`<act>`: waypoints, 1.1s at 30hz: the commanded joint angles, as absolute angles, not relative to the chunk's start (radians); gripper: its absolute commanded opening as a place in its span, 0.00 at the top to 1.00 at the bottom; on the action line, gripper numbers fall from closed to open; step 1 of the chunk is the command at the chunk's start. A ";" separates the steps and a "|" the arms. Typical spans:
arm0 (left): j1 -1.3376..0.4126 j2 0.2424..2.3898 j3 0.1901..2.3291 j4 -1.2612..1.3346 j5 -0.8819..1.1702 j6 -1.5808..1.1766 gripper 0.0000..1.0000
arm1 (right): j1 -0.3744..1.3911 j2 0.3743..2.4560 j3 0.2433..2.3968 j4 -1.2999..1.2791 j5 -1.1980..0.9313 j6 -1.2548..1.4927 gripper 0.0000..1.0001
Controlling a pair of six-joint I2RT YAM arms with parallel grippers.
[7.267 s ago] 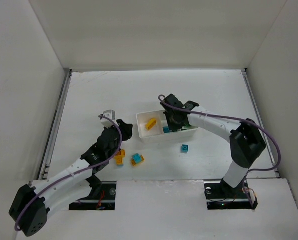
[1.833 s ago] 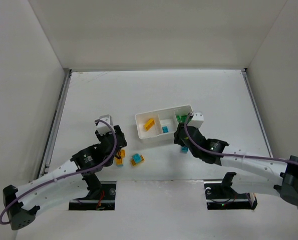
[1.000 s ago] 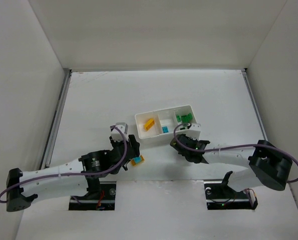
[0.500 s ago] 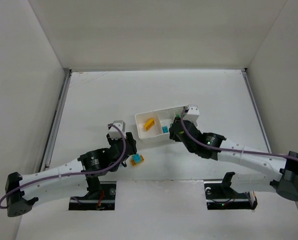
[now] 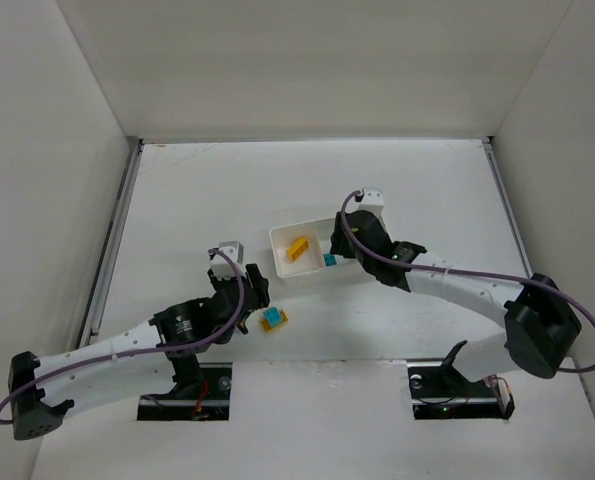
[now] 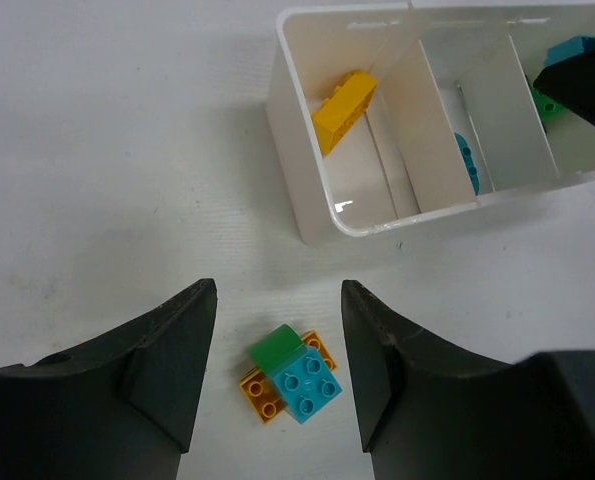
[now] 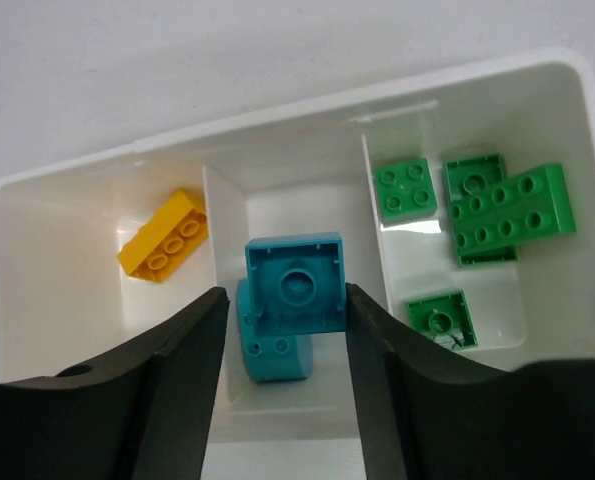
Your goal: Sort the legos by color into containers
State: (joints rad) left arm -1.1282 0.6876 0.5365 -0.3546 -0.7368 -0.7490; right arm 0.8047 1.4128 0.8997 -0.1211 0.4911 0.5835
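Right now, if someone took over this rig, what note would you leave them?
Left claw: open, empty, above the stacked orange, cyan and green lego cluster on the table.
Right claw: over the tray's middle compartment, upturned cyan lego between its fingers; gripped or released, cannot tell.
Done: orange-yellow lego left compartment, another cyan lego middle, four green legos right.
Left: drop that cyan one, split and sort the cluster.

The right pincer (image 7: 287, 293) has brought the cyan brick (image 7: 295, 283) (off the table (image 5: 427, 190)) over the middle compartment (image 7: 299, 205).
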 commanded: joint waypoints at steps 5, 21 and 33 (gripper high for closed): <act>-1.104 0.689 0.531 -0.308 -0.747 -0.744 0.50 | 0.806 1.329 0.919 -0.020 0.460 0.546 0.39; -0.946 0.666 0.586 -0.322 -0.640 -0.718 0.49 | 1.218 1.271 0.791 0.097 0.298 0.446 0.37; -0.791 0.580 0.560 -0.380 -0.526 -0.770 0.50 | 1.337 1.607 0.929 0.144 0.380 0.460 0.34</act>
